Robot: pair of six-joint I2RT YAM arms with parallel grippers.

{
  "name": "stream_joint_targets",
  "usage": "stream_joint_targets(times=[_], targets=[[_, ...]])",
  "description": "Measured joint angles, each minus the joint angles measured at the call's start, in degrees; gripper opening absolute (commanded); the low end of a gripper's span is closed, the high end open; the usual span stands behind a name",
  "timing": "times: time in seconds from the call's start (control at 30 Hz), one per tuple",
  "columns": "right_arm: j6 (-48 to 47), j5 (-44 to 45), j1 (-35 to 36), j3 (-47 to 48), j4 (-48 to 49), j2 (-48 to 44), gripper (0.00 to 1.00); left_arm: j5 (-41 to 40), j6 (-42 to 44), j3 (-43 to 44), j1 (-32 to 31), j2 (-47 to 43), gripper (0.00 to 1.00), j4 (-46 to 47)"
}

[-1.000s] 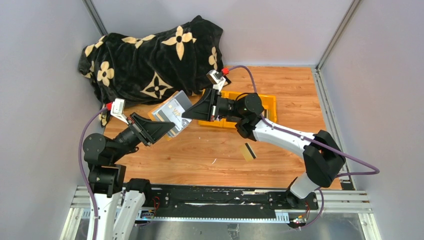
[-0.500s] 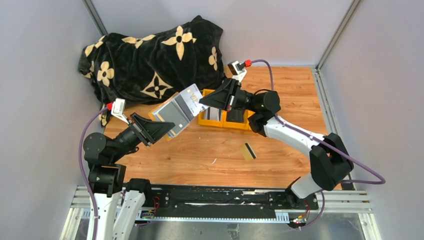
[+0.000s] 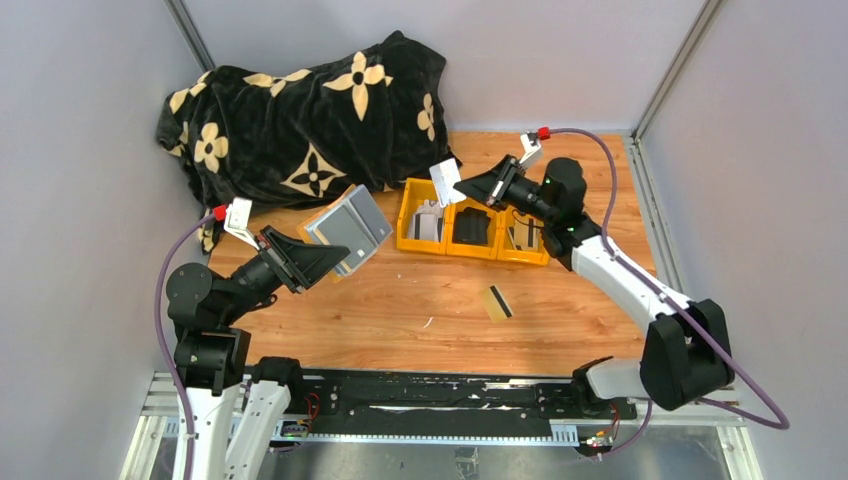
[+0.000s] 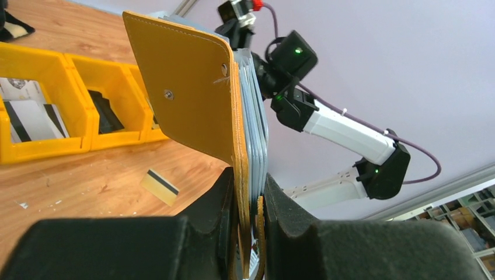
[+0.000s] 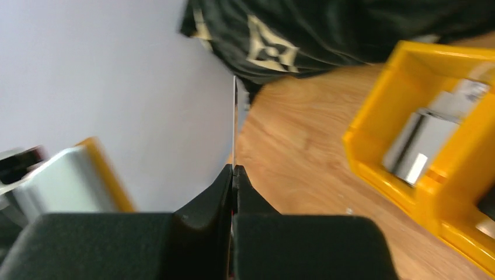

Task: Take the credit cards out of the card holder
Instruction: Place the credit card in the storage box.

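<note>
My left gripper [image 3: 318,262] is shut on the mustard-tan card holder [image 3: 348,226], holding it up off the table; the left wrist view shows its tan cover [image 4: 187,93] and grey pockets clamped between my fingers. My right gripper [image 3: 470,187] is shut on a pale grey-white card [image 3: 446,180], held above the yellow bin tray; in the right wrist view the card [image 5: 234,122] shows edge-on. A tan-gold card with a black stripe [image 3: 498,303] lies on the table and also shows in the left wrist view [image 4: 160,186].
A yellow three-compartment bin tray [image 3: 405,238] stands mid-table with pale cards in its left cell and a black item [image 3: 472,227] in the middle one. A black flower-patterned blanket [image 3: 310,115] is heaped at the back left. Grey walls enclose the table.
My right gripper pulled the pale card out of the card holder and carried it right, over the yellow tray. My left gripper stayed still with the holder.
</note>
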Motion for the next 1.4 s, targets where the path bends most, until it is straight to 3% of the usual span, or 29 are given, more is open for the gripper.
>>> stream_joint_targets(times=[0.33,0.77,0.83,0.9,0.97,1.1,1.2,1.27,1.4], targets=[[-10.21,18.84,9.22,9.53,-17.68,19.37,0.0,0.28,0.26,0.15,0.0,0.22,0.0,-0.04],[-10.58,35.52,14.47,23.17,-21.22,36.59,0.0,1.4,0.22,0.61,0.0,0.2,0.0,-0.13],[-10.38,37.09,15.17,24.41,-21.64,38.07,0.06,1.55,0.22,0.98,0.0,0.13,0.0,-0.22],[-10.12,38.05,15.72,25.18,-22.18,38.91,0.22,1.77,0.26,1.29,0.0,0.07,0.0,-0.35],[-9.68,39.39,16.33,25.44,-22.64,39.15,0.33,2.01,0.28,1.51,0.0,0.04,0.0,-0.44],[-9.46,41.66,17.46,25.03,-23.41,38.18,0.44,2.58,0.28,1.51,0.0,0.04,0.0,-0.46],[-9.7,42.71,17.92,23.61,-23.91,35.41,0.49,2.99,0.31,1.53,0.0,0.04,0.0,-0.44],[-10.51,42.95,18.05,22.73,-24.26,32.22,0.63,3.54,0.46,1.64,0.0,0.04,0.0,-0.44],[-13.22,39.6,17.66,19.26,-20.68,22.88,0.74,6.56,0.68,1.79,0.0,0.04,0.0,0.48]])
